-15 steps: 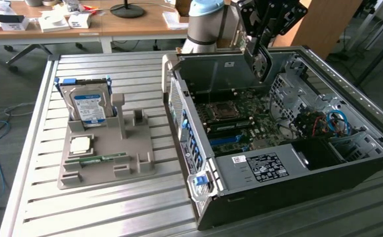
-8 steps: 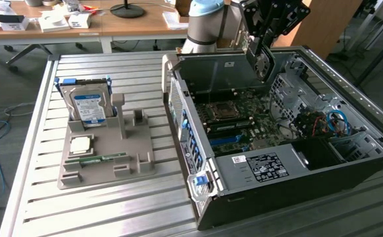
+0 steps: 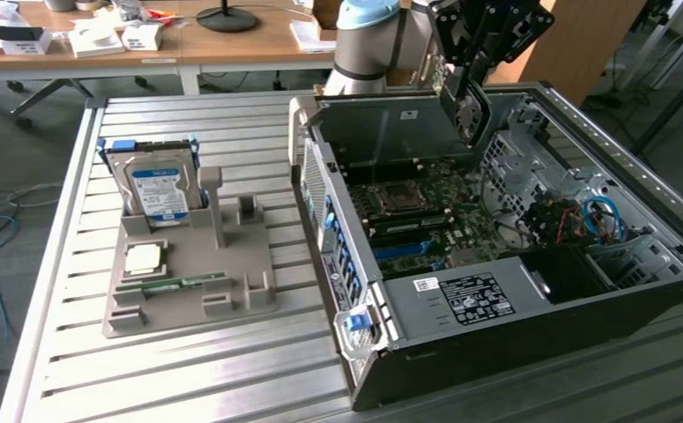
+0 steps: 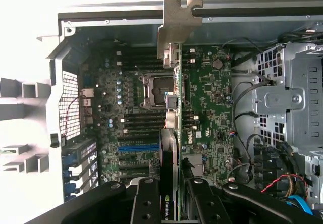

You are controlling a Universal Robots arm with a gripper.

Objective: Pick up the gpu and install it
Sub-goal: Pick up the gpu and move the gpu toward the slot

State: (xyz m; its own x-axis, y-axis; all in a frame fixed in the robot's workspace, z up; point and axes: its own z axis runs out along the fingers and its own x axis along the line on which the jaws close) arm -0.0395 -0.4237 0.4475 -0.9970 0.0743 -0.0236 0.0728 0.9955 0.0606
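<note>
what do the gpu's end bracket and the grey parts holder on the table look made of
The end bracket of the gpu: bare sheet metal, probably steel; dull silver sheen, bent tab. The grey parts holder: likely plastic, perhaps 3D-printed; matte, one even colour, blocky slots.

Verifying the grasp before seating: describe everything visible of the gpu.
The gpu is a thin flat card, seen edge-on from the wrist: dark circuit board, a black cooler block with a green logo on one face, and a bent silver metal bracket at its far end. The gripper is shut on its near end, a finger on each face. In the exterior view it hangs on edge over the open computer case, above the motherboard, apparently touching nothing else, not seated.
</note>
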